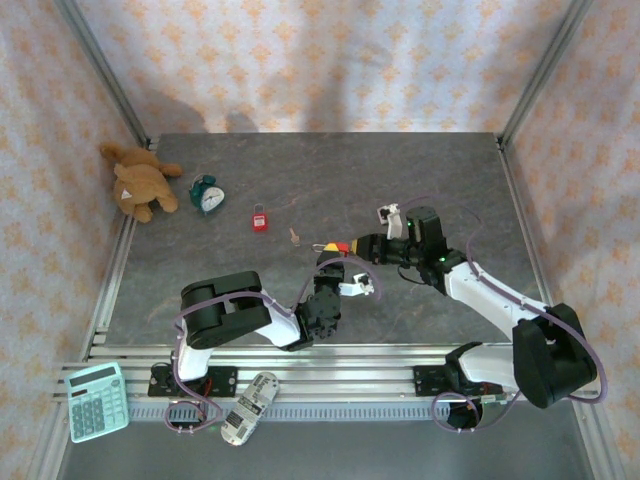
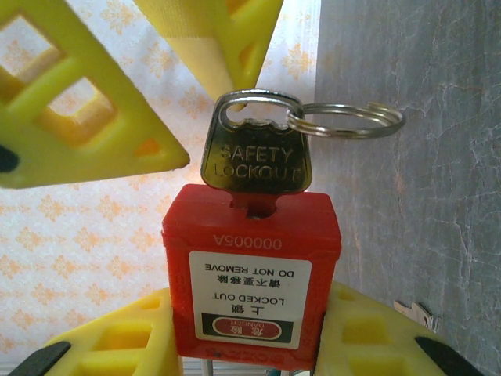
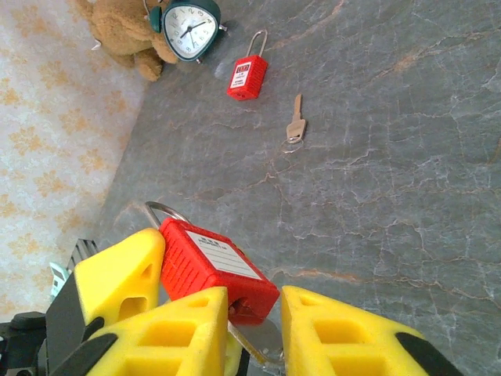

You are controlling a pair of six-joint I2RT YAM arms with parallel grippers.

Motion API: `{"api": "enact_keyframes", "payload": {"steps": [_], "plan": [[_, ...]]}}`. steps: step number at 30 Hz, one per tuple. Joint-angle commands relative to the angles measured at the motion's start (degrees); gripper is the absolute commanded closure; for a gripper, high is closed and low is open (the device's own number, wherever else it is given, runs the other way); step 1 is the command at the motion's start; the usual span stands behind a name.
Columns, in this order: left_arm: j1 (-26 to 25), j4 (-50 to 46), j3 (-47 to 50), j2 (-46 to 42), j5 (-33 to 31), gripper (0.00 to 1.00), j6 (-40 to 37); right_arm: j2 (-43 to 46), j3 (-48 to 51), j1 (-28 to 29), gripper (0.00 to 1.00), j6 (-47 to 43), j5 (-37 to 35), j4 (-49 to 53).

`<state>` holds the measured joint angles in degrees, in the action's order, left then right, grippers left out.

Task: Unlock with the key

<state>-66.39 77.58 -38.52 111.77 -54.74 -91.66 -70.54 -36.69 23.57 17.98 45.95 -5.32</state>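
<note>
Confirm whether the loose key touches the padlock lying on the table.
No, the loose key lies apart from that padlock, bare table between them.

key (image 2: 252, 160): blade buried in padlock (image 2: 250, 266), you see none of it | shackle (image 3: 159, 210): you lose its far end behind a yellow finger (image 3: 117, 274) | right gripper (image 3: 254, 313): you cannot tell whether its jaws pinch the key | top view: padlock label too small to read

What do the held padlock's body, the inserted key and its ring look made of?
The padlock body looks like moulded plastic: opaque red, smooth, embossed serial. The key looks like metal: brassy sheen, stamped lettering. The key ring seems steel wire: bright, doubled coils.
</note>
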Motion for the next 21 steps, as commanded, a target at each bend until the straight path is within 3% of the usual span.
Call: {"api": "enact_keyframes", "payload": {"steps": [1,21], "plan": [[-0.2,3.2,-1.2,0.4,-1.5,0.79,-0.5,0.9,0.8,-0.4,0.74,0.6,1.7,-1.4],[-0.4,3.3,-1.5,-1.1,-1.6,0.8,-0.6,-1.4,0.8,-0.2,0.79,2.1,0.1,-3.0]]}}
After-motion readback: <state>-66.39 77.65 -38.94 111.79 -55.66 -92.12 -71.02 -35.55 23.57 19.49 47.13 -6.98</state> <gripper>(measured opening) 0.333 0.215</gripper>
